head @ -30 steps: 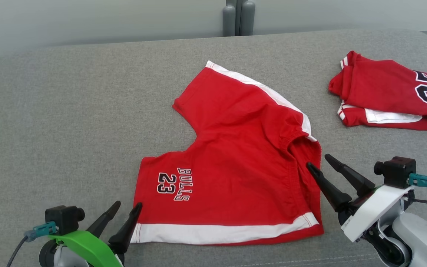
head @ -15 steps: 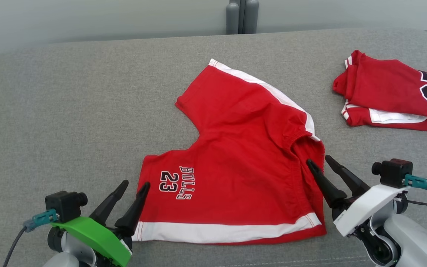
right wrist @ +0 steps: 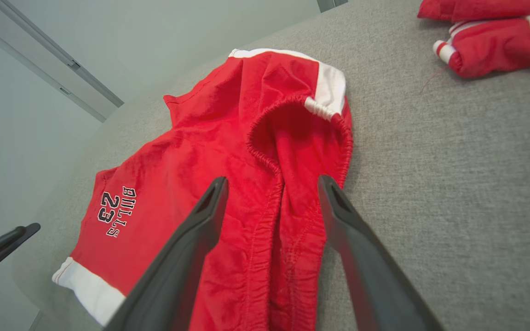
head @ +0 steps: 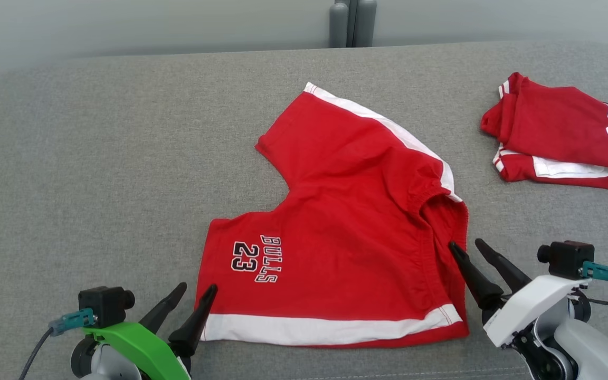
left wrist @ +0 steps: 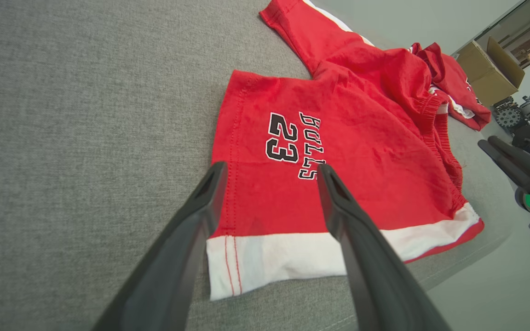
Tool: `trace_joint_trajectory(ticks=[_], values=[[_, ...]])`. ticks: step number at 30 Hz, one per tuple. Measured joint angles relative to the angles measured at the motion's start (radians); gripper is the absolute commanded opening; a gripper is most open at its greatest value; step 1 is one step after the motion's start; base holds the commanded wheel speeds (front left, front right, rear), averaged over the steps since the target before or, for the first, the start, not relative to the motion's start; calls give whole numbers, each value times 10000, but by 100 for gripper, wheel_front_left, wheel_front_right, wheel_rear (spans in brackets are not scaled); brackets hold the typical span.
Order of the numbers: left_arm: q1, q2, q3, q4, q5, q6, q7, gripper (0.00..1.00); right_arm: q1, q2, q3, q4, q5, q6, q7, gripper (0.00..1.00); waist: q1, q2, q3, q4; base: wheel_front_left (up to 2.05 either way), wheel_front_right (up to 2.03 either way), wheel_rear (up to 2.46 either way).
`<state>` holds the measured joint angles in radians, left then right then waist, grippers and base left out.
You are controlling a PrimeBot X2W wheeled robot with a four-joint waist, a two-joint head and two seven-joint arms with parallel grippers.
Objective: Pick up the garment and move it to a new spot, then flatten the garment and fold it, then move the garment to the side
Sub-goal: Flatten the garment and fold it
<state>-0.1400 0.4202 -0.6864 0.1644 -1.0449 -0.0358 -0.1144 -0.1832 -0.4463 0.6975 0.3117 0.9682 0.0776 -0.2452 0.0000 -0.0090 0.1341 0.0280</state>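
Grey cushion (head: 98, 158) bears red shorts (head: 346, 232); folded jersey (head: 562, 137) cut off rightward.

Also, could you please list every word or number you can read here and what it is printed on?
"BULLS": on a leg of the red shorts.
"23": beside it, on the same leg.
"23": on the folded red garment, partly cut off by the picture's edge.

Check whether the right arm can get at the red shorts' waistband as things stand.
Probably yes. The right gripper is right at the waistband of the red shorts, jaws open astride it, with nothing in between. The folded red garment lies well off to the side.
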Motion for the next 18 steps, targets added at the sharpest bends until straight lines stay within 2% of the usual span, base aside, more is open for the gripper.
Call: trace_joint_trajectory(ticks=[7, 12, 15, 18], values=[[275, 52, -36, 173, -163, 148, 182, 100, 792, -130, -130, -102, 508, -19, 96, 100, 0, 0, -15, -59, 0, 0, 0], [276, 288, 130, 144, 495, 583, -314, 100, 1111, -339, -355, -487, 458, -198, 75, 100, 0, 0, -3, -112, 0, 0, 0], [262, 303, 502, -94, 759, 884, -917, 100, 1105, -332, -621, -918, 96, -378, 17, 100, 0, 0, 2, -151, 0, 0, 0], [247, 301, 836, -349, 867, 1072, -1172, 100, 1034, -324, -1022, -1360, -297, -717, -35, 100, 0, 0, 7, -191, 0, 0, 0]])
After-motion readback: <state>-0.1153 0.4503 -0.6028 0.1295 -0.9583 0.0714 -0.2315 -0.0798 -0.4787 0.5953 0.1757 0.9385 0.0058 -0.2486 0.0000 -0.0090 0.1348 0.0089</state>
